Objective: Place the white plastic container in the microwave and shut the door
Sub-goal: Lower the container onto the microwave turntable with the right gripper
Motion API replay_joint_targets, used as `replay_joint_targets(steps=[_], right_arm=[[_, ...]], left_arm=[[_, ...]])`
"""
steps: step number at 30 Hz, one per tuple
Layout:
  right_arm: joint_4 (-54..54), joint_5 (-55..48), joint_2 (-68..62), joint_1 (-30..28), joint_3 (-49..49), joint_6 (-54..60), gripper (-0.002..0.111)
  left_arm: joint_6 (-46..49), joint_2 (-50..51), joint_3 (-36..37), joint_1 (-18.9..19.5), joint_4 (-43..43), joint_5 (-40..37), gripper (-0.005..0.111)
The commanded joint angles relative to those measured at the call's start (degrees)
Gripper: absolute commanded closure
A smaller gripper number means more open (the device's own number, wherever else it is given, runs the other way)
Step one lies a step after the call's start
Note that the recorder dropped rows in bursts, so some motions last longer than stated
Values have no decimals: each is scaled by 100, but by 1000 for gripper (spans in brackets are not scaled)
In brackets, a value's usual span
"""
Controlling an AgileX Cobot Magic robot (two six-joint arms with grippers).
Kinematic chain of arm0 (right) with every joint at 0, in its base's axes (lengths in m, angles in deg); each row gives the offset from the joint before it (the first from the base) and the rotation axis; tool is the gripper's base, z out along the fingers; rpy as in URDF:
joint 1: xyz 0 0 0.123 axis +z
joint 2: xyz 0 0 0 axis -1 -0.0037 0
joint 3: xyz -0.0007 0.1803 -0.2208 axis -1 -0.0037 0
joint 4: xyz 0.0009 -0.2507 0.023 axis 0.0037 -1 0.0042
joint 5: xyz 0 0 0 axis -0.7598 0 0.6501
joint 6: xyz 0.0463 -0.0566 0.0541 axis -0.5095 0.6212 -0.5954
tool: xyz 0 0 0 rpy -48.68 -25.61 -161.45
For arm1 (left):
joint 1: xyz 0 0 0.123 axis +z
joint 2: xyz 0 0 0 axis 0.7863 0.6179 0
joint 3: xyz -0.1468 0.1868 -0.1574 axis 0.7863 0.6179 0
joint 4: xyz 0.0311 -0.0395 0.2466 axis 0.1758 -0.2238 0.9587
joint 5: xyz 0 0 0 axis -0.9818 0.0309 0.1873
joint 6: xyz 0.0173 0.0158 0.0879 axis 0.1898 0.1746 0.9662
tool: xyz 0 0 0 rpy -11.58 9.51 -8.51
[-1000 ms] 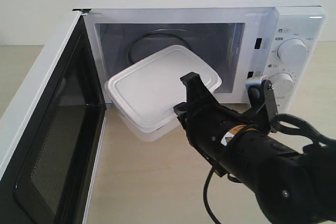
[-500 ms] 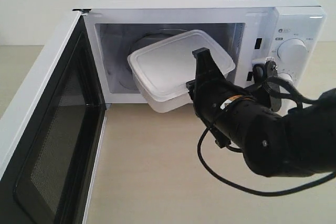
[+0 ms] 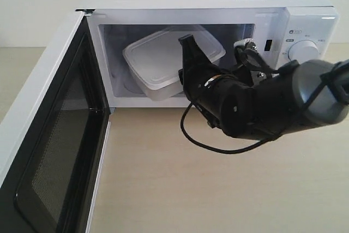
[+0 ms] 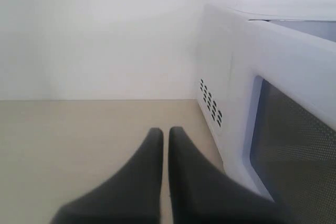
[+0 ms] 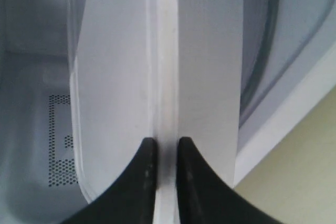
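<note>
The white plastic container hangs tilted in the mouth of the microwave, partly inside the cavity over the turntable. My right gripper is shut on the rim of the white plastic container, its black fingers pinching the lid edge; the gripper points into the cavity. The door is swung wide open at the left, black inner face showing. Off to the side of the microwave, my left gripper hovers low over the table, shut and holding nothing.
Two round dials sit on the microwave's right panel, close behind my right arm. The open door fills the space beside my left gripper. Beige tabletop lies in front of the microwave.
My right gripper has carried the container straight back, from just outside the opening to partly inside the cavity. The door has not moved.
</note>
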Motion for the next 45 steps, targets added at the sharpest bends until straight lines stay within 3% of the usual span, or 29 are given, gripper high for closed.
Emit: replay_joint_targets(steps=[1, 9, 45], right_arm=[[-117, 138, -227, -117, 310, 76, 108], [78, 669, -502, -169, 492, 266, 108], [484, 504, -502, -276, 736, 1011, 108]], left_arm=[[-61, -36, 21, 29, 1, 34, 102], [-61, -36, 21, 29, 1, 34, 102], [-61, -36, 21, 29, 1, 34, 102]])
